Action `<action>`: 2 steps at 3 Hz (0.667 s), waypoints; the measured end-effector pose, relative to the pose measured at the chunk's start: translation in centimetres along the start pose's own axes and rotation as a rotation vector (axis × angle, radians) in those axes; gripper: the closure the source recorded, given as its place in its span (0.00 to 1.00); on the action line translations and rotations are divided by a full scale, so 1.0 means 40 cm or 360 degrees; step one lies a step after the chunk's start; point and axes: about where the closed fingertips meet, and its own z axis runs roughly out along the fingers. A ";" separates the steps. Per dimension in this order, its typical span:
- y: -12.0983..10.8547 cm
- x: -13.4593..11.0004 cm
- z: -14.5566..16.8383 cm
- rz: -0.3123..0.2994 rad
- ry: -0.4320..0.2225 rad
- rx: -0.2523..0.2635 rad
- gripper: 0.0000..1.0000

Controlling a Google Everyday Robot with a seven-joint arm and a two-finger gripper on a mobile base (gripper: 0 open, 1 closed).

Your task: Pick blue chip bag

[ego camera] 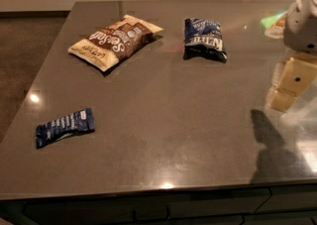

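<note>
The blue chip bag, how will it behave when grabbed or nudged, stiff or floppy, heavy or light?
The blue chip bag looks puffy, so it is probably light and would crumple under a squeeze. It lies flat on the glossy table, so a push would likely slide it, not roll it. The gripper is at the right edge, apart from it.
</note>
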 end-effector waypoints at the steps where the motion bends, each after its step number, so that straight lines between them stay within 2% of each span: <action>1: -0.122 -0.058 0.068 0.0111 -0.0021 0.0048 0.00; 2: -0.230 -0.097 0.133 0.0209 -0.0003 0.0107 0.00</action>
